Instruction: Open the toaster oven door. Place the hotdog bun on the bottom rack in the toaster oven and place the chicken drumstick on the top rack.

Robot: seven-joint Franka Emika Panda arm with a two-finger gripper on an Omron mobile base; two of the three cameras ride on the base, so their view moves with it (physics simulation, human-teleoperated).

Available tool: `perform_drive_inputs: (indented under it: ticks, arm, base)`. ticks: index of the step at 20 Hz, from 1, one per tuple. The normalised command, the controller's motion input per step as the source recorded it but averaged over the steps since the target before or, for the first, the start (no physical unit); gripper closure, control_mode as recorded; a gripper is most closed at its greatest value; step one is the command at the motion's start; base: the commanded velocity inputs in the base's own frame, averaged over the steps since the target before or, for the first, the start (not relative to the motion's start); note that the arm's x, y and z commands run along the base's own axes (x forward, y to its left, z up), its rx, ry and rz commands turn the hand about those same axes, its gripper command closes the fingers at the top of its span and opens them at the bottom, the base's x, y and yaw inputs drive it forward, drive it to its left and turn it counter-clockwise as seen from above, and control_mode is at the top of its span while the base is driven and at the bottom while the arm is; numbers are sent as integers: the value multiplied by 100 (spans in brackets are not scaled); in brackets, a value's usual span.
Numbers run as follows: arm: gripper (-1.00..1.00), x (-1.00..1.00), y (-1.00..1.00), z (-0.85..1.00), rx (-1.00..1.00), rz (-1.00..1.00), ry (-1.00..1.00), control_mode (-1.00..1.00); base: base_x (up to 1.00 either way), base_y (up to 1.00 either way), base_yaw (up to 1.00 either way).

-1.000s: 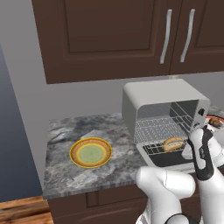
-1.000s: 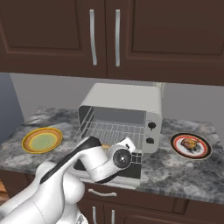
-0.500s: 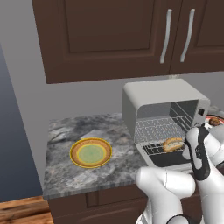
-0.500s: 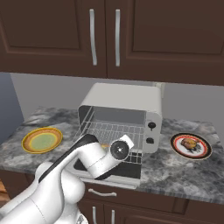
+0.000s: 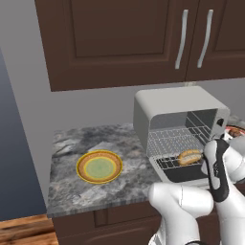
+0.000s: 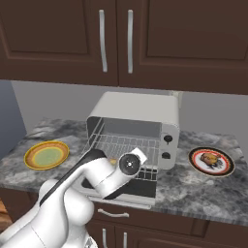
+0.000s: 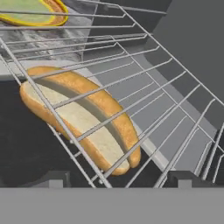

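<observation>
The toaster oven [image 5: 174, 106] [image 6: 140, 112] stands on the counter with its door [image 5: 182, 173] [image 6: 143, 188] folded down flat. The tan hotdog bun [image 5: 190, 156] [image 7: 83, 120] lies at the front of the bottom rack [image 5: 165, 163], below the top rack [image 5: 173, 139]. In the hand view rack wires cross in front of the bun. My gripper [image 7: 118, 180] hovers just in front of it, open, fingertips [image 7: 52, 178] wide apart and off the bun. The brown chicken drumstick [image 6: 210, 159] rests on a dark-rimmed plate [image 6: 196, 164] to the right of the oven.
A yellow plate with a green centre [image 5: 99, 167] [image 6: 46, 154] lies on the granite counter [image 5: 72, 191] left of the oven. Dark wall cabinets [image 6: 116, 38] hang above. My arm's wrist [image 6: 130, 164] sits over the lowered door.
The jaws have spread apart and let go of the bun, which stays on the lower rack. The wrist has shifted only slightly.
</observation>
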Motion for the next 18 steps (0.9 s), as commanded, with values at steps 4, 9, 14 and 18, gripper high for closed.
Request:
perform_drive_inputs:
  ticks: [4,9,14,18]
  arm:
    - [-100,-20,-12,62,4,2,18,-100]
    - [-100,-34,-3,53,7,-13,21,-100]
    - [-100,-54,0,24,7,-25,16,-100]
    - [-100,-57,6,-1,5,-46,7,-100]
  base:
    - [0,0,0]
    - [0,0,0]
    - [0,0,0]
    - [0,0,0]
